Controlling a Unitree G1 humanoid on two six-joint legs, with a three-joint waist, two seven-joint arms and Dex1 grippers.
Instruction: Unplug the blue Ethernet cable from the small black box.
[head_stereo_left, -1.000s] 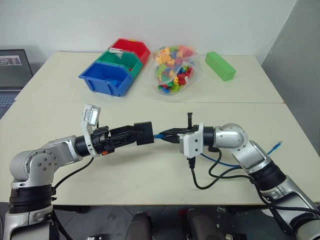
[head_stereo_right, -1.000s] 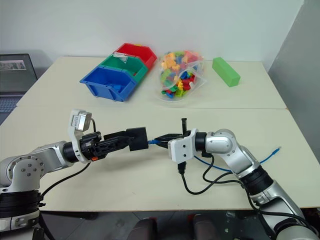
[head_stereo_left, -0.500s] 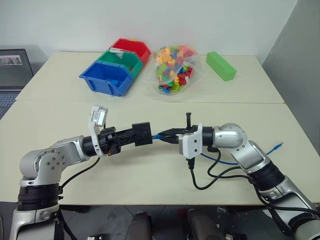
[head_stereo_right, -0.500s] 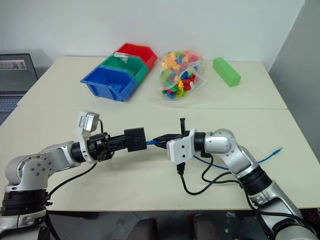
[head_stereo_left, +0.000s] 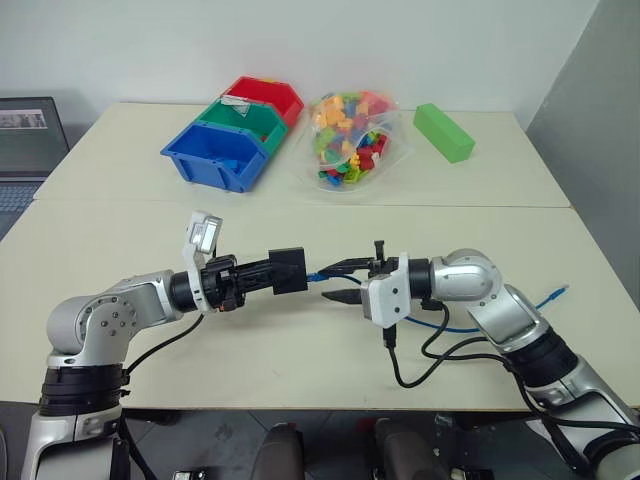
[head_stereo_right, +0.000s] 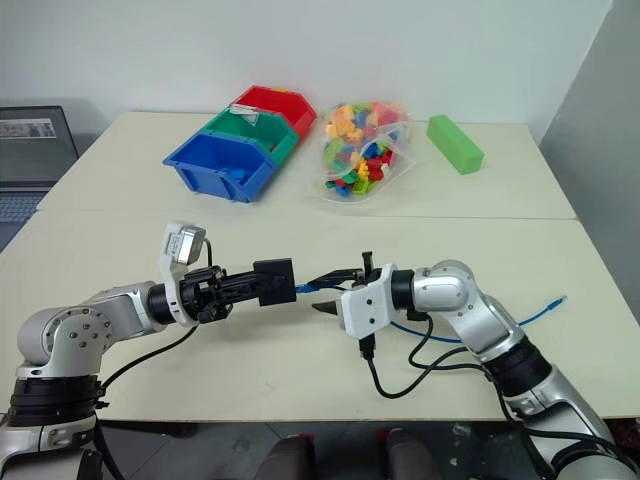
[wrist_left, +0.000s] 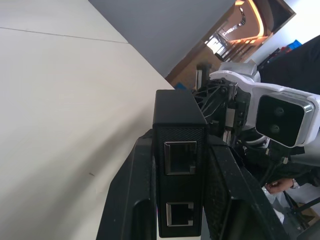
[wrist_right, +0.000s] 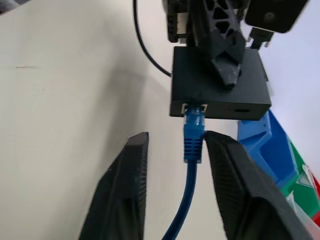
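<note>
Stereo head views and two wrist views of a cable-unplugging set-up. The left tool (head_stereo_left: 262, 275) was clenched on the small black box (head_stereo_left: 287, 270), one black finger on each flat side, holding it in the air above the tabletop (head_stereo_left: 300, 340) near the middle of its front half. In the left wrist view the box (wrist_left: 179, 165) sat edge-on between the two fingers (wrist_left: 131, 200), with two empty sockets facing the camera. The blue Ethernet cable (wrist_right: 192, 135) was plugged into a port on the box's far side, toward the right arm; the right wrist view showed its plug seated in the box (wrist_right: 220, 85). The right tool (head_stereo_right: 335, 292) stood released, its two fingers (wrist_right: 125, 195) spread on either side of the cable just behind the plug and not touching it. From there the cable ran under the right arm and across the tabletop, and its free end (head_stereo_left: 560, 292) lay close to the right edge. Black wires (head_stereo_left: 420, 360) looped on the tabletop below the right wrist. Along the far edge stood a row of three bins, blue (head_stereo_left: 215, 155), green (head_stereo_left: 245, 118) and red (head_stereo_left: 265, 95), then a clear bag of coloured bricks (head_stereo_left: 350, 140), then a green block (head_stereo_left: 442, 130) toward the far right corner. A laptop (head_stereo_left: 28, 125) sat on a separate surface beyond the left edge.
</note>
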